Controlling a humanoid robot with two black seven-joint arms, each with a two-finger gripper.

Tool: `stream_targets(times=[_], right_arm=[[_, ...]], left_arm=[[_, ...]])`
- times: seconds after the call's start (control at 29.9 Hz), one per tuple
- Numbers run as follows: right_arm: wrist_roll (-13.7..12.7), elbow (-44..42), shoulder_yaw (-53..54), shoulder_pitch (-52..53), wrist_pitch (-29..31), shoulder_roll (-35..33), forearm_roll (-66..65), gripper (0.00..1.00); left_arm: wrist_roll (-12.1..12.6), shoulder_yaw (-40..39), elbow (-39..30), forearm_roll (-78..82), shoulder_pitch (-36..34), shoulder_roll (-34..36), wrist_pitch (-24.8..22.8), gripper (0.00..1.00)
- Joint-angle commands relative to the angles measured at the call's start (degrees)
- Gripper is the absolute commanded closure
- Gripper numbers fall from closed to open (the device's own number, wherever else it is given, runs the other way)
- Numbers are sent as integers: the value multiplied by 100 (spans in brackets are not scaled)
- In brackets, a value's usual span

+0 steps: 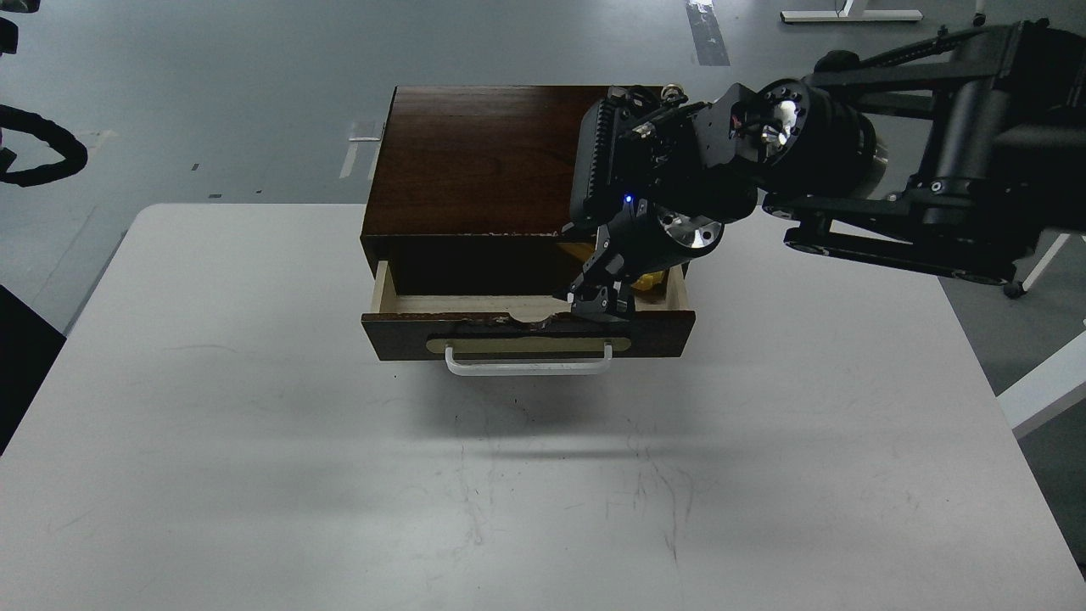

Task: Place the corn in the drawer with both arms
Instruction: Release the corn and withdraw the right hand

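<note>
Head view: the placing step looks to be in hand. The dark brown wooden drawer with pale inner sides and a white bar handle stands pulled partly out of its dark wood box, at about 12 o'clock on the pale grey worktop. The black right arm comes in from 2 o'clock and dips its right tool into the drawer's right end, just behind the chipped front edge. The bright yellow toy corn cob shows only as small yellow patches beside and behind the tool, inside the drawer at its right end. The fingers are dark and bunched, so I cannot tell whether they are spread or pinching the corn. The left tool is out of sight; only a black cable loop shows at 9 o'clock

My guess is the next move calls for lifting clear of the front edge, then pushing the drawer shut
</note>
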Motion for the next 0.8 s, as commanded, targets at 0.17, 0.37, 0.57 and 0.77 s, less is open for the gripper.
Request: stream_targets(times=[0.17, 0.37, 0.57, 0.77], right_arm=[[-50, -462, 1162, 20, 36, -296, 2189, 1], [-50, -954, 1813, -59, 14, -1060, 3938, 0], [-59, -1928, 2007, -138, -30, -1535, 6345, 0], [-41, -2668, 2208, -602, -30, -1834, 8744, 0]], left_arm=[[11, 1, -3, 0, -9, 28, 0, 2], [37, 9, -3, 0, -18, 28, 0, 2], [46, 71, -3, 0, -18, 2, 0, 2], [46, 106, 15, 9, 87, -60, 0, 2]])
